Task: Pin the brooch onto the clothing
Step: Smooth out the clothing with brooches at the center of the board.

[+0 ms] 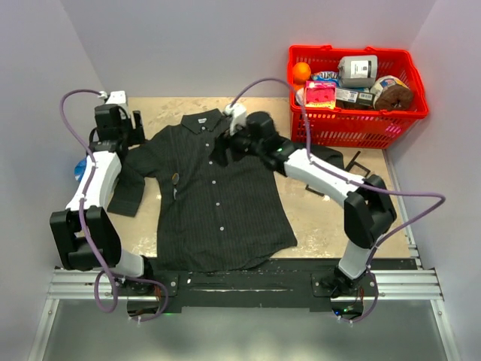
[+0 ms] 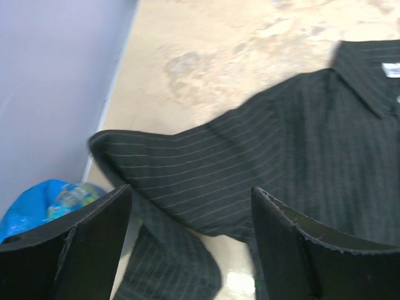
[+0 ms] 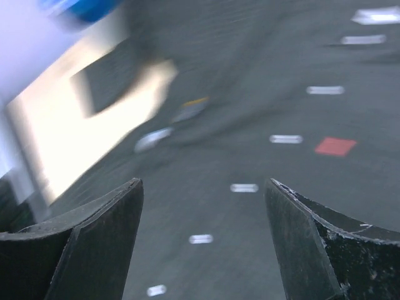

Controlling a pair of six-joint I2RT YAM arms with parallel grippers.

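The clothing [image 1: 222, 199], a dark pinstriped shirt with pale buttons, lies flat and face up on the table. A small brownish brooch [image 1: 175, 178] rests on its chest, left of the button row. My left gripper [image 1: 137, 128] hangs open beside the shirt's left shoulder, with the sleeve [image 2: 206, 169] below its empty jaws [image 2: 192, 189]. My right gripper [image 1: 225, 149] hovers open over the upper chest below the collar. The right wrist view is blurred; it shows the button row [image 3: 244, 187] and a red tag [image 3: 335, 146] under my open gripper [image 3: 205, 182].
A red basket [image 1: 353, 128] full of groceries stands at the back right. A blue bag [image 1: 79, 167] [image 2: 44, 200] lies by the left wall. Black parts [image 1: 355, 161] lie right of the shirt.
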